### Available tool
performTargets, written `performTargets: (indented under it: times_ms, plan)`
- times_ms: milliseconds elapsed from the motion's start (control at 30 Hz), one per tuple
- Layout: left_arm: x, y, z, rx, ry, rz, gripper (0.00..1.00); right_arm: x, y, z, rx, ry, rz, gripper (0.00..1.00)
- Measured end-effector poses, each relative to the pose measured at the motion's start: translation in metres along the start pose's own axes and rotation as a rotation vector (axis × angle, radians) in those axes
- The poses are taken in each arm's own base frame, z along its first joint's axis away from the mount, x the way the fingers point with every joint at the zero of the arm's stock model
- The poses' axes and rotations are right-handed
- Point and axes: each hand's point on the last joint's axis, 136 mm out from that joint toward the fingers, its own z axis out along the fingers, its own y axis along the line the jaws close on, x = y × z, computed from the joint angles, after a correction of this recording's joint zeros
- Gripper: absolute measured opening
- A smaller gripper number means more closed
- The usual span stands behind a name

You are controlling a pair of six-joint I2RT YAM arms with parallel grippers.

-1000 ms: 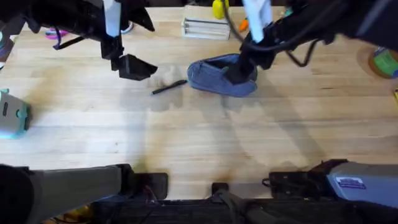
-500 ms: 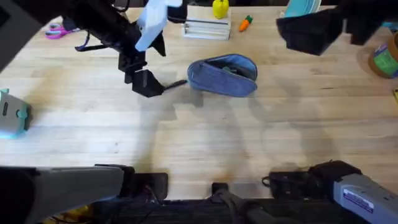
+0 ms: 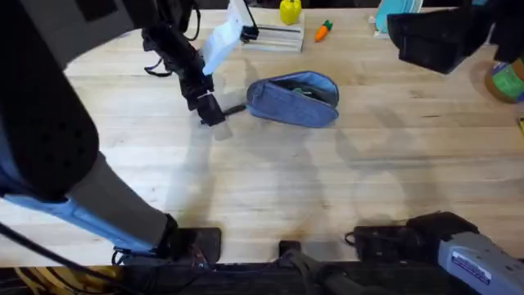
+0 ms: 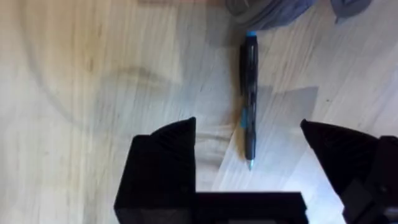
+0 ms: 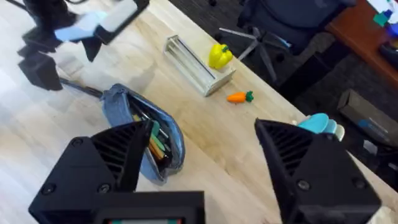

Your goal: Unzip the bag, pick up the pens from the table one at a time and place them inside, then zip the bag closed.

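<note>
1. Bag (image 3: 293,101), seen from overhead, lies on the table (image 3: 262,180) a little past the middle, toward the far side. It is blue-grey, its zipper is open and things show inside the mouth. A black pen (image 3: 233,109) lies flat on the wood just beside the bag's left end. The left gripper (image 3: 210,111) is low over the pen's outer end; from here I cannot tell how its fingers stand. The right gripper (image 3: 438,39) hangs large and dark at the far right, well apart from the bag. A yellow toy (image 3: 289,11) and a small carrot (image 3: 324,31) sit at the far edge.

2. Left wrist view: the pen (image 4: 249,99) lies on the table (image 4: 93,93), its blue-capped end near the bag (image 4: 273,9). The left gripper (image 4: 249,155) has its fingers spread wide, one on each side of the pen's tip end, not touching it.

3. Right wrist view: the right gripper (image 5: 199,162) has its fingers wide apart and holds nothing. The bag (image 5: 146,134) lies open beyond them, coloured pens visible inside. The left gripper (image 5: 40,71) sits beside the bag's far end. The yellow toy (image 5: 219,56) and carrot (image 5: 238,97) lie nearby.
</note>
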Motion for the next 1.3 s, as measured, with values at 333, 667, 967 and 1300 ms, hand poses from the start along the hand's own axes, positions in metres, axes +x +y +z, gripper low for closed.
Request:
performTargets:
  times_ms: [333,667,967,1300]
  plan:
    - [-0.008,-0.011,0.034,0.082,0.063,0.010,0.995,0.000,0.000,0.000,0.000,-0.001,0.000,0.995]
    - [-0.008,-0.010,0.036,0.087,0.070,0.009,0.994,-0.002,-0.001,0.000,0.004,-0.007,-0.003,0.995]
    - [-0.008,-0.010,0.035,0.087,0.071,0.009,0.993,-0.006,-0.003,0.000,0.011,-0.023,-0.009,0.995]
    - [-0.009,-0.008,0.036,0.076,0.076,0.007,0.997,-0.007,-0.004,0.000,0.014,-0.029,-0.012,0.995]
